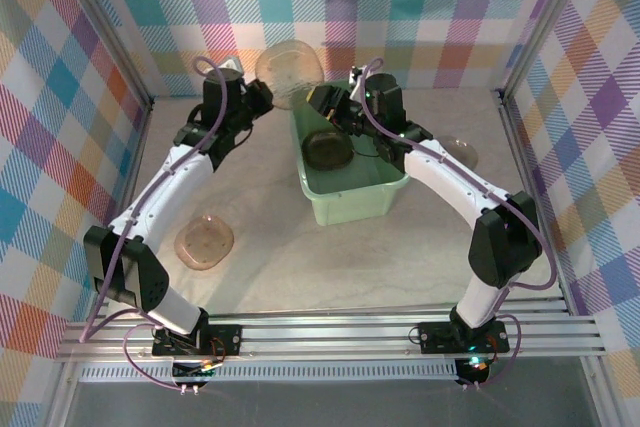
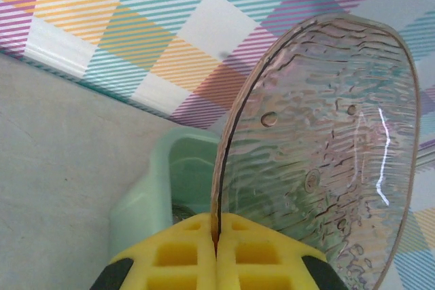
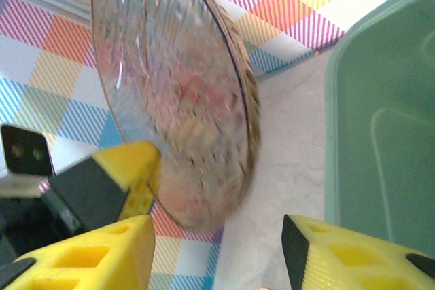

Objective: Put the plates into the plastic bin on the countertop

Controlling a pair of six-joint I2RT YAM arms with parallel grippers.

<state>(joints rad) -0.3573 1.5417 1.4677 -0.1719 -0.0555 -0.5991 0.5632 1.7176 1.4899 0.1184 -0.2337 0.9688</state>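
Plaid-walled cell, beige countertop (image 1: 300, 277): plate transfer, one item up by the bin.
Left gripper (image 2: 216, 237): jaws closed on rim of held plate (image 2: 319, 154), kept upright on edge, prob. to clear rim of plastic bin (image 1: 350, 205) near its far-left corner. L arm stretched fwd, wrist turned binward. Right gripper (image 3: 217, 246): jaws wide apart, empty, just beside same plate; R arm arched fwd over bin. Binned plate (image 1: 328, 147) x1. Loose plate L (image 1: 205, 242) and loose plate R (image 1: 462, 152) on countertop.

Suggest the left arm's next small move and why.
Probably ease the left gripper right and down over the plastic bin: it's shut on a plate held on edge near the bin's far-left corner, seemingly short of the opening.
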